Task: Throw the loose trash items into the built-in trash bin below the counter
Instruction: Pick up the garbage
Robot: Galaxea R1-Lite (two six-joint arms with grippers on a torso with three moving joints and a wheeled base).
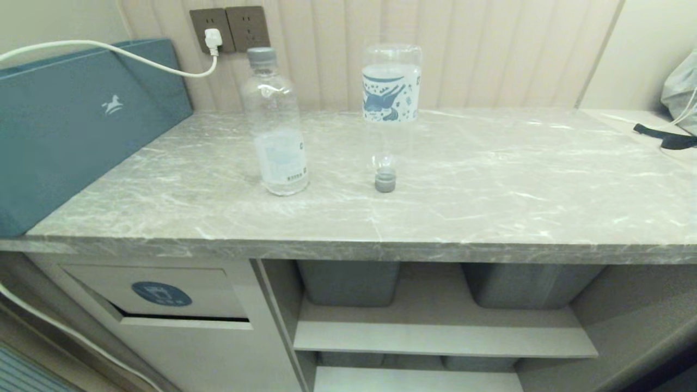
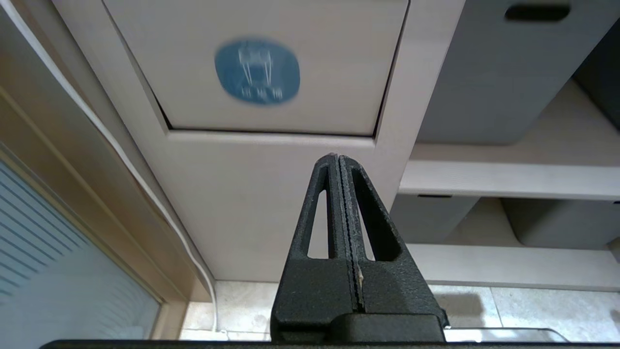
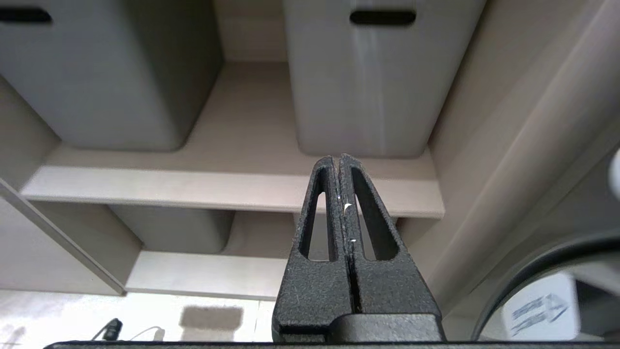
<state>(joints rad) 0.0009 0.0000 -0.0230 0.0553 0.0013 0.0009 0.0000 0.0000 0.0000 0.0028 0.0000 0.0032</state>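
Observation:
Two clear plastic bottles stand on the marble counter (image 1: 490, 218). One bottle (image 1: 275, 125) is upright with its grey cap on top; the other bottle (image 1: 390, 103) stands upside down on its grey cap. Below the counter at the left is the beige trash bin flap (image 1: 163, 294) with a round blue sticker, also seen as the flap (image 2: 256, 72) in the left wrist view. My left gripper (image 2: 337, 157) hangs low before the cabinet front, shut and empty. In front of the open shelves my right gripper (image 3: 337, 157) is shut with nothing in it. Neither arm shows in the head view.
A teal case (image 1: 65, 125) leans at the counter's left end, with a white cable (image 1: 136, 57) plugged into a wall socket. Grey tubs (image 1: 348, 283) sit on the shelves (image 1: 435, 337) right of the bin. A black strap (image 1: 667, 139) lies at the far right.

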